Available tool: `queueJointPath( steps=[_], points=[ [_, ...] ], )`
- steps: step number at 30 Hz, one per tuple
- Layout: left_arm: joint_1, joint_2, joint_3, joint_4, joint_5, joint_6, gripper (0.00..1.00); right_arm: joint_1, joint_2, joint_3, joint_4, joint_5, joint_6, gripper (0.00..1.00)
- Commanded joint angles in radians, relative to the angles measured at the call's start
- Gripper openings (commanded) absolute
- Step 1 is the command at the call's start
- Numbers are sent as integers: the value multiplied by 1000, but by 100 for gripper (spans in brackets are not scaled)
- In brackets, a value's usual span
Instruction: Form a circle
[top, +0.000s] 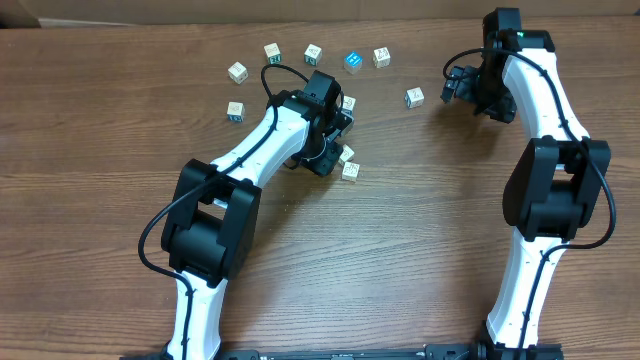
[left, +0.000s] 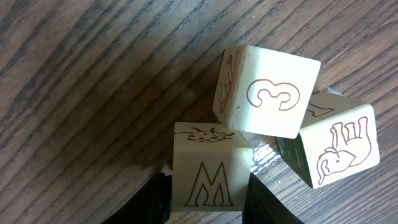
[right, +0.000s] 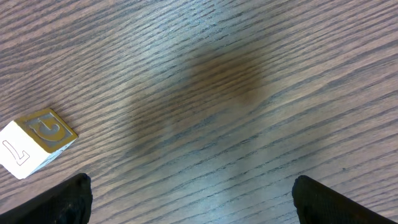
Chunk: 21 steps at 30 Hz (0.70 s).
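Left wrist view has my left gripper clamped on the M cube, pinched from both sides. Just beyond it, the 3 cube sits tilted against it, and the elephant cube crowds in beside the two. My right gripper hangs with its jaws wide apart over the bare table, with nothing between them. A gold-lettered cube lies at the edge of that view. From overhead, the letter cubes make only a loose arc on the far side of the table, with the blue cube among them and no closed circle.
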Motion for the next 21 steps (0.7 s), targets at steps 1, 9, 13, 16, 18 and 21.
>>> queueJointPath(
  steps=[1,9,13,16,18,21],
  points=[
    [-2,-2,-6,1,-8,18,33,-1,-24,22,2,3,5,100],
    [-2,-2,-6,-7,-93,11,30,-1,-24,22,2,3,5,100],
    [-2,-2,-6,-6,-94,12,32,-1,-24,22,2,3,5,100],
    [-2,-2,-6,-5,-93,12,33,-1,-24,22,2,3,5,100],
    [-2,-2,-6,-2,-93,12,33,-1,-24,22,2,3,5,100],
    [-2,-2,-6,1,-93,12,36,-1,-24,22,2,3,5,100]
  ],
)
